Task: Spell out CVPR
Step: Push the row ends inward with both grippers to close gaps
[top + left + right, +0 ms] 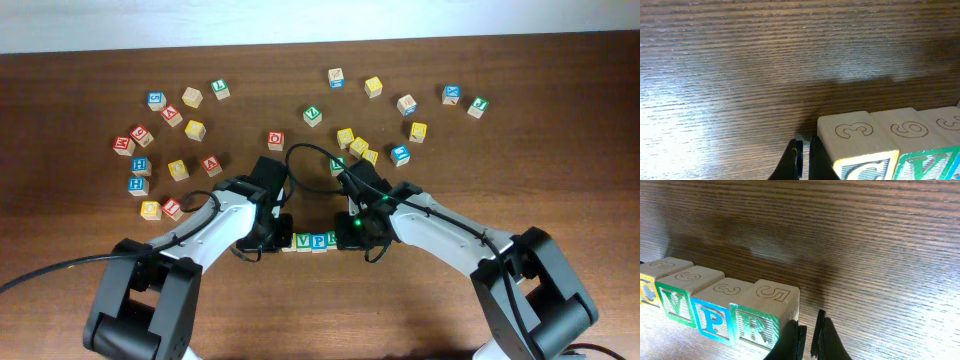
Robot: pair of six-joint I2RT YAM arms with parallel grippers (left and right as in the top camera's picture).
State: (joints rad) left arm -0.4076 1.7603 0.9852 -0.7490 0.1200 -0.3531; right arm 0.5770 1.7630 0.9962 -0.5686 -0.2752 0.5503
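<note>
Overhead, the arms [210,225] cover both ends of the row [311,241], which sits mid-table. Only the V [303,241] and P [319,241] read clearly there, and the end cubes lie mostly under black gripper bodies. The right wrist view shows all four touching in a line, with the C [649,287] cut off by the left edge and the R [757,325] at the right end. The left gripper [803,150] is closed on nothing, just left of the C. The right gripper [809,330] is likewise closed and empty, just right of the R. The table [430,310] is dark grained wood. Loose cubes [195,130] scatter its far side, below a pale strip [320,15].
</note>
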